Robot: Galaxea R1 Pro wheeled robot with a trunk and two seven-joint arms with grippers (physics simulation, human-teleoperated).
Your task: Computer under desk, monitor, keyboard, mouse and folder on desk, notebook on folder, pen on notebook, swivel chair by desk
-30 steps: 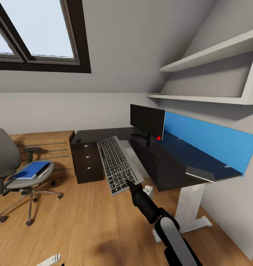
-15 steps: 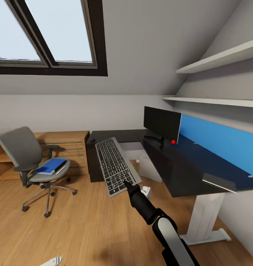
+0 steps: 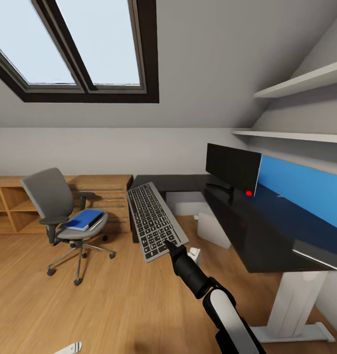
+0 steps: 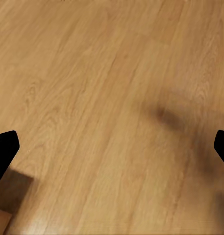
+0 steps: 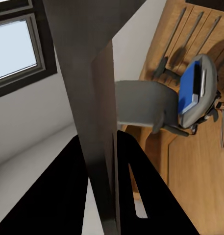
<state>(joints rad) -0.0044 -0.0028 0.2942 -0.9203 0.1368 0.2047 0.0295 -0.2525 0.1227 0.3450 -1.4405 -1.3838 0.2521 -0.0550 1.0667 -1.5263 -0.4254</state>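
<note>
My right gripper (image 3: 169,244) is shut on the near edge of the grey keyboard (image 3: 153,220), holding it up in the air left of the black desk (image 3: 257,241). The right wrist view has the keyboard (image 5: 99,147) edge-on between the dark fingers. The black monitor (image 3: 233,167) stands on the desk by the blue back panel. A grey swivel chair (image 3: 52,199) stands on the floor to the left with a blue folder (image 3: 84,219) on its seat. A white box (image 3: 212,229) sits under the desk. My left gripper (image 4: 112,152) hangs open over bare wooden floor.
A low wooden shelf unit (image 3: 11,206) runs along the back wall behind the chair. Two wall shelves (image 3: 296,83) jut out above the desk. A skylight (image 3: 75,49) sits in the sloped ceiling. A white desk leg (image 3: 291,305) stands at the right.
The camera has swung, so the chair, the desk and the monitor have shifted right in the picture. The keyboard stays in my right gripper, in the same pose.
</note>
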